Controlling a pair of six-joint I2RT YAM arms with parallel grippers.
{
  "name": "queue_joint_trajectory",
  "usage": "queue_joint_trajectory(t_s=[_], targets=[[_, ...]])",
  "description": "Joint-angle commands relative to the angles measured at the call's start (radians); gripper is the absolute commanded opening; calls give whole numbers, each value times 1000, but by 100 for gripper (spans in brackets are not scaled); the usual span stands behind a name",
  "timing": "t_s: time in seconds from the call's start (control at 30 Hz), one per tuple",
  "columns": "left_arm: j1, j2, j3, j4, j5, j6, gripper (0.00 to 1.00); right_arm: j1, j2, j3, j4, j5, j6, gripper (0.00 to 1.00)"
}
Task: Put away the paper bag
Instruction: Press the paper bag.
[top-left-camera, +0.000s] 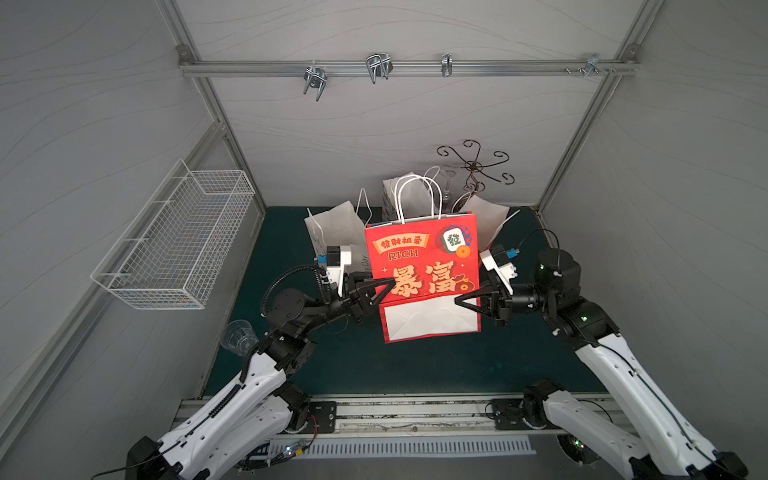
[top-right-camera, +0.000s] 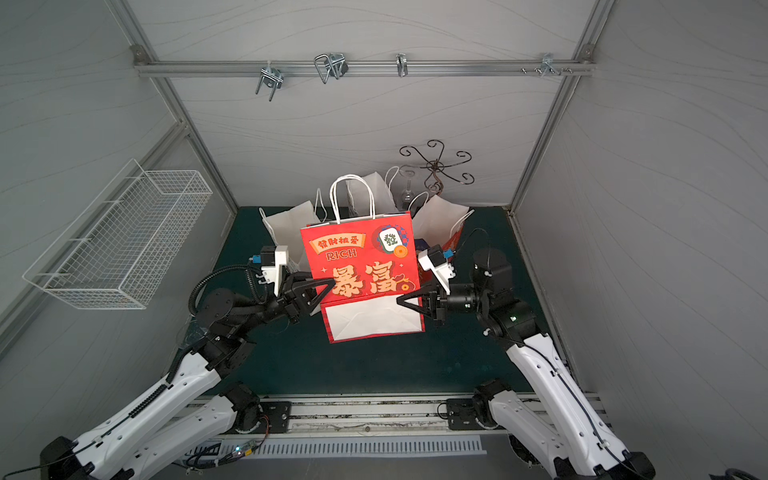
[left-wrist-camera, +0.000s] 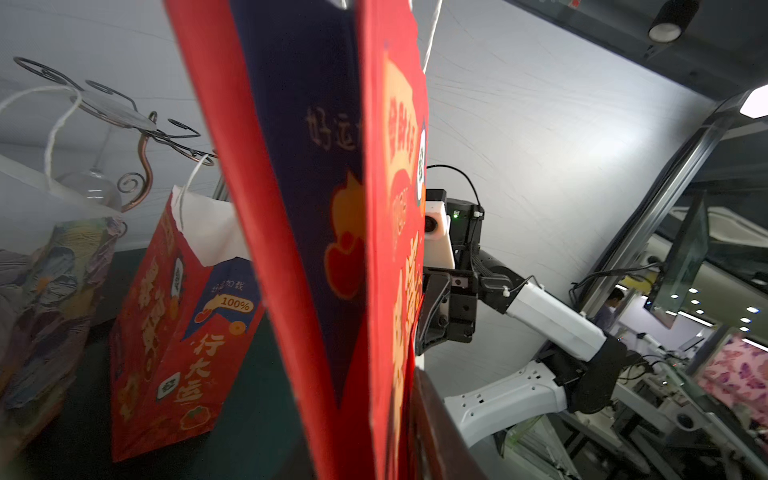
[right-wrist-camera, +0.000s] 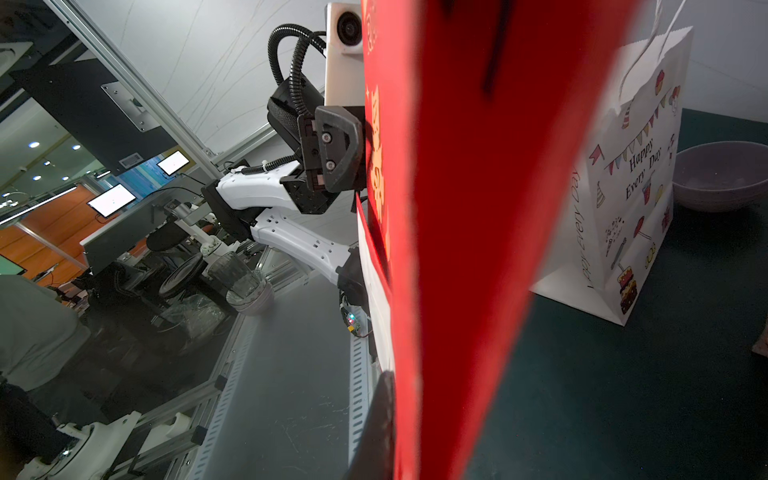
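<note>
Two claws flank the red paper bag (top-left-camera: 422, 266) in a top view: the left gripper (top-left-camera: 384, 291) at one side edge, the right gripper (top-left-camera: 467, 300) at the opposite edge, both level with the fold where the white base panel is turned up. The bag is held flattened and upright above the green mat (top-left-camera: 415, 365), long axis vertical, white rope handles (top-left-camera: 417, 195) uppermost. Neither arm is clearly nearer. The right claw is seen pinched shut on the bag's edge; the left claw is closed on the opposite edge too.

In a top view from the paired eye, the same arrangement is confirmed: bag (top-right-camera: 359, 266) between left gripper (top-right-camera: 324, 289) and right gripper (top-right-camera: 407, 300). The hooks on the rail (top-right-camera: 332, 66) lie well above and behind the handles; the wire basket (top-right-camera: 120, 241) is mounted on the left wall, well apart.

From the left wrist, the bag (left-wrist-camera: 332, 232) is seen edge-on, gusset folded in, with the right gripper (left-wrist-camera: 428, 307) clamped at the far edge. Another red bag (left-wrist-camera: 178, 316) stands behind.

From the right wrist, the red panel (right-wrist-camera: 469, 232) runs down the middle of the view; the left gripper (right-wrist-camera: 360, 153) is met at its far edge. A white "Happy Every Day" bag (right-wrist-camera: 627, 199) stands near.
</note>
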Motion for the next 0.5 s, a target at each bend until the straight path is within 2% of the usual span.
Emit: queue_joint_trajectory(t_s=[0.0,0.1,0.2,0.27,0.33,0.4,0.47], targets=[[0,-28,61,0,-67,47,14,3,-10,-7,-64,-36,-30,0],[-1,-29,70,1,-74,47,3,3,-11,-7,-92,-40,-44,0],[-1,-25,76,9,-74,42,1,3,-15,-12,-98,-43,-46,0],[-1,-22,80,16,-74,38,9,3,-16,-13,-103,-44,-47,0],[-1,-19,88,24,-79,33,23,3,-16,-15,-112,-49,-52,0],[0,-15,98,30,-89,30,27,3,-15,-17,-125,-55,-58,0],[-1,-13,106,42,-107,23,27,3,-15,-21,-135,-62,-63,0]])
